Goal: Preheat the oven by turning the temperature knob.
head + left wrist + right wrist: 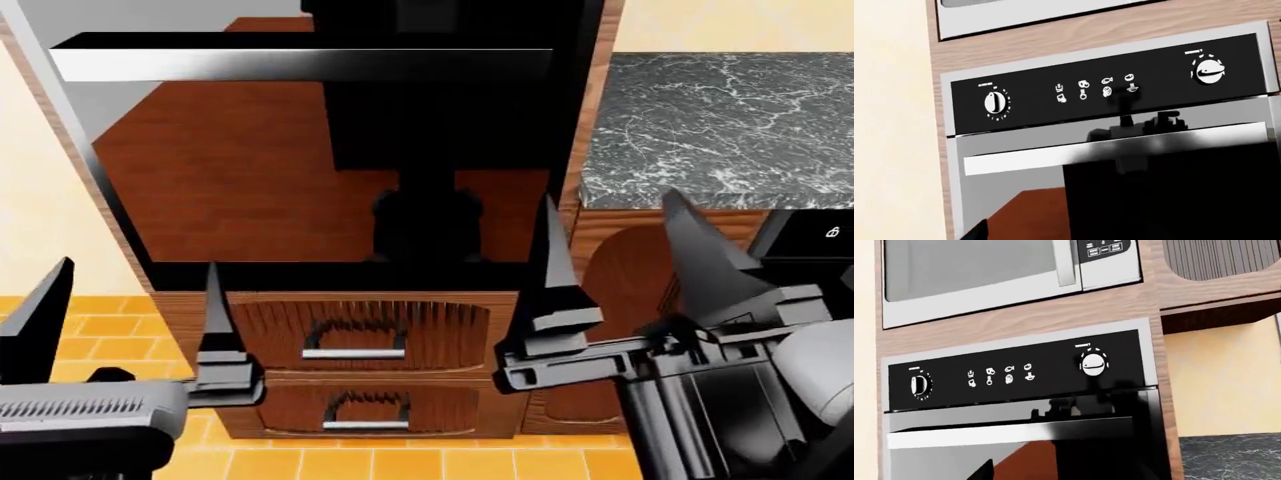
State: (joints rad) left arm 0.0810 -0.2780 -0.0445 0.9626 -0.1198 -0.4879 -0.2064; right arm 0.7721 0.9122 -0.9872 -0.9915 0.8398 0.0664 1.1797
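Note:
The oven's glossy glass door with its long silver bar handle fills the head view ahead of me. Its black control strip shows in both wrist views, with a white knob at the left end and one at the right end; they also show in the left wrist view. I cannot read the knob labels. My left gripper and right gripper are open and empty, held low in front of the door, well below the knobs. One dark fingertip shows in each wrist view.
A silver microwave sits above the oven. Two wooden drawers lie below the door. A grey marble counter stands at the right, with a matte black panel under it. A cream wall is at the left.

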